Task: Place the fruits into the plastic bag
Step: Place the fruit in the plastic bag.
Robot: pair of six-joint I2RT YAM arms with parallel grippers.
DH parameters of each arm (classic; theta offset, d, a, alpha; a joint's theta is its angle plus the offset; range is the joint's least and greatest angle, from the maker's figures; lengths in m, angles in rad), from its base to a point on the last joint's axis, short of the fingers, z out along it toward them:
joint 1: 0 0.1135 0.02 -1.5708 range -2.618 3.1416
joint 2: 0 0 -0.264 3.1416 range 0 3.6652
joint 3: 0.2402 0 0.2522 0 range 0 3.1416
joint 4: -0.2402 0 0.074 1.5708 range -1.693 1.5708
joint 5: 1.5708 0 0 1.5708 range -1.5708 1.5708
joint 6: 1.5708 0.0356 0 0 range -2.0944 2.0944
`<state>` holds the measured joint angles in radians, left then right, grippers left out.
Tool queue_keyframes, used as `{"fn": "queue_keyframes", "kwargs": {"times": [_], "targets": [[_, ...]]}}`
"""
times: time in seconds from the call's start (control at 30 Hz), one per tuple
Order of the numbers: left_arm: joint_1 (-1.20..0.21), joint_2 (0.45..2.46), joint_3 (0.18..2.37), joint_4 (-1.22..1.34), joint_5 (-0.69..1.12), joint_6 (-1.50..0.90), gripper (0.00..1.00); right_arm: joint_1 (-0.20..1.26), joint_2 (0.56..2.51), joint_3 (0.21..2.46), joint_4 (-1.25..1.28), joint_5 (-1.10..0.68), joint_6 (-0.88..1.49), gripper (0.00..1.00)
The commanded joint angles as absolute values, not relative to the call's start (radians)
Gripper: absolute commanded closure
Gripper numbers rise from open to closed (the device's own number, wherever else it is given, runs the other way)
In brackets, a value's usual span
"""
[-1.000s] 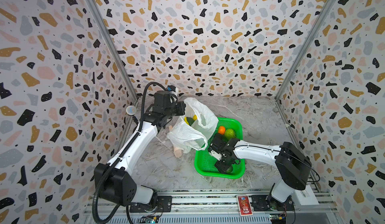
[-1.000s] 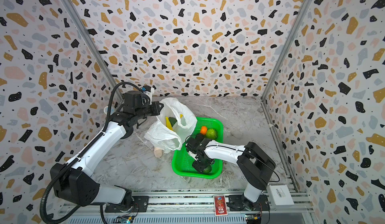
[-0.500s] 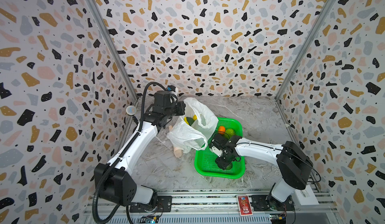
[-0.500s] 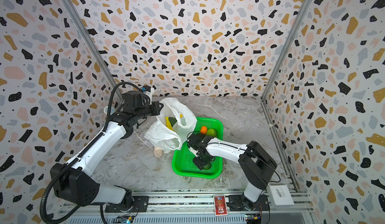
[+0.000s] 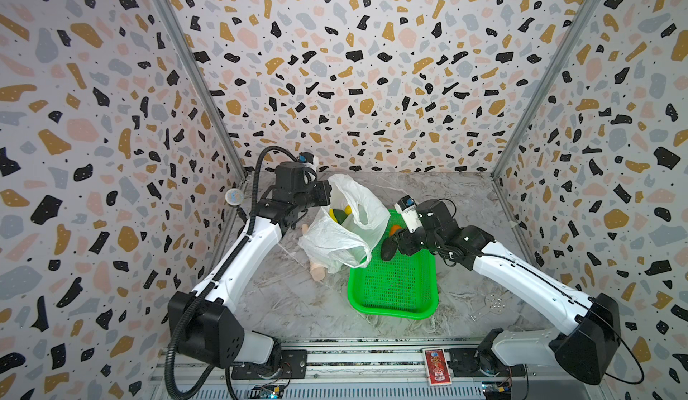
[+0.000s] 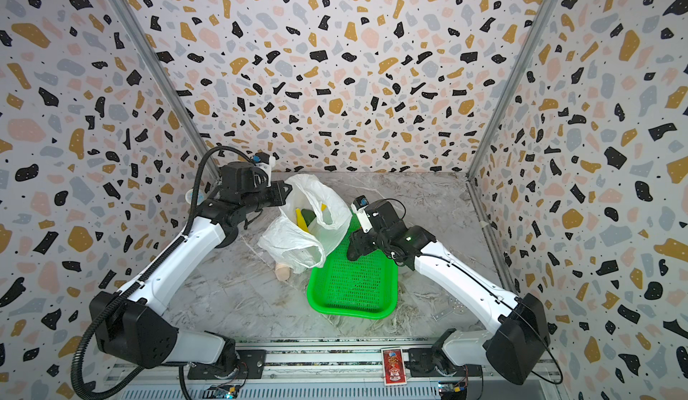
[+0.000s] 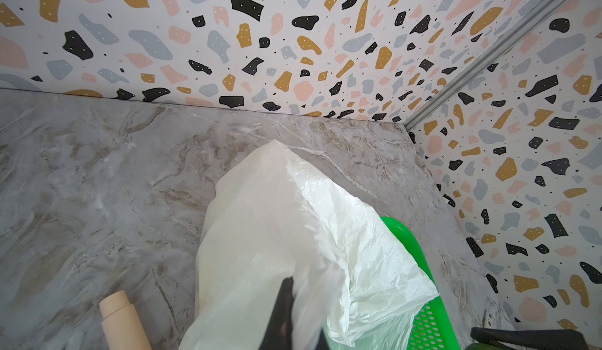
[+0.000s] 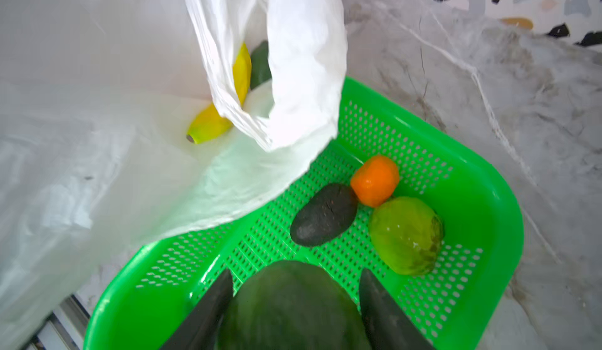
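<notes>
Right wrist view: my right fingers [image 8: 211,306] clamp a dark avocado [image 8: 290,302] over the basket [image 8: 482,182]. Beyond them a banana [image 8: 228,104] and a dark green fruit [image 8: 260,63] already lie in the plastic bag [image 8: 303,55], its rim pinched in my left fingers [image 7: 281,312]. Orange [image 8: 374,180], second avocado [image 8: 324,214] and light green fruit [image 8: 405,234] wait in the basket.

The right gripper [image 8: 296,280] holds a dark green avocado [image 8: 293,309] between its two black fingers [image 8: 208,309], above the green mesh basket [image 8: 508,221]. In the basket lie three fruits: a second avocado [image 8: 324,214] touching an orange [image 8: 374,180], and a light green fruit [image 8: 407,234] just beside them. The plastic bag [image 8: 97,136] drapes over the basket's rim. Inside it show a banana [image 8: 224,110] and a dark green fruit [image 8: 260,65].
</notes>
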<state>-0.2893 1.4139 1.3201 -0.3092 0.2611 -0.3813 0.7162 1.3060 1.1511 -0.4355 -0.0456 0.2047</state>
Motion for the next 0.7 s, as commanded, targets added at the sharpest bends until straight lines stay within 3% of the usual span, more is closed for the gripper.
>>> {"fn": "queue_keyframes", "kwargs": {"times": [0.0,0.53,0.6,0.67], "targets": [[-0.293,1.399,1.325,-0.278,0.265,-0.376,1.0,0.726,1.303,1.203,-0.33,-0.093,0.237,1.0],[-0.297,1.383,1.307,-0.27,0.285,-0.383,1.0,0.888,1.583,1.498,-0.198,-0.231,0.242,0.99],[-0.299,1.381,1.302,-0.268,0.288,-0.383,1.0,0.896,1.625,1.534,-0.213,-0.243,0.244,0.97],[-0.301,1.379,1.302,-0.268,0.29,-0.383,1.0,0.894,1.662,1.566,-0.21,-0.254,0.253,0.87]]}}
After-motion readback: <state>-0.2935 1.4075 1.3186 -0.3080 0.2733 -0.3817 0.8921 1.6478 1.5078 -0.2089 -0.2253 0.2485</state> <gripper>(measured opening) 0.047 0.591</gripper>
